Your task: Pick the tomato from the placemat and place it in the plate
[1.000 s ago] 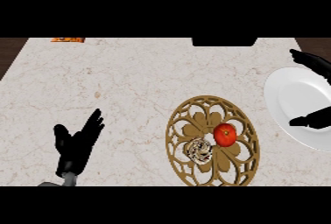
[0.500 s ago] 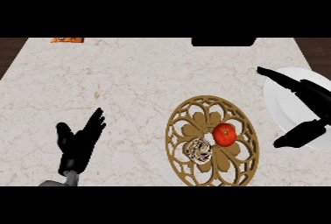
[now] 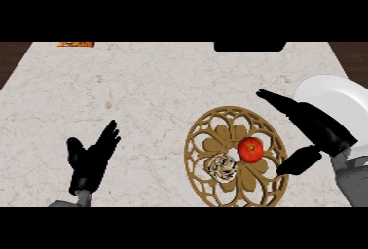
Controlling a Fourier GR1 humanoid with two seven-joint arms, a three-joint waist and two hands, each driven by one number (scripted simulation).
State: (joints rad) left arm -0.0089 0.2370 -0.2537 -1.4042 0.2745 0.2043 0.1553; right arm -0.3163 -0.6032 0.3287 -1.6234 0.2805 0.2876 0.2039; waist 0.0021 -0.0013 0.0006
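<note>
A red tomato lies on the round, gold openwork placemat, right of its middle. A white plate sits at the counter's right edge, partly hidden by my right arm. My right hand is open just right of the tomato, fingers stretched toward the upper left over the placemat's rim and thumb hanging low by the mat's right edge. It does not touch the tomato. My left hand rests open at the lower left, fingers up.
A small pale, patterned object lies on the placemat beside the tomato. A dark block stands at the counter's far edge and an orange item at the far left corner.
My right hand has moved left from over the plate to the placemat's right rim, close to the tomato. The left hand and the tomato have stayed put.
</note>
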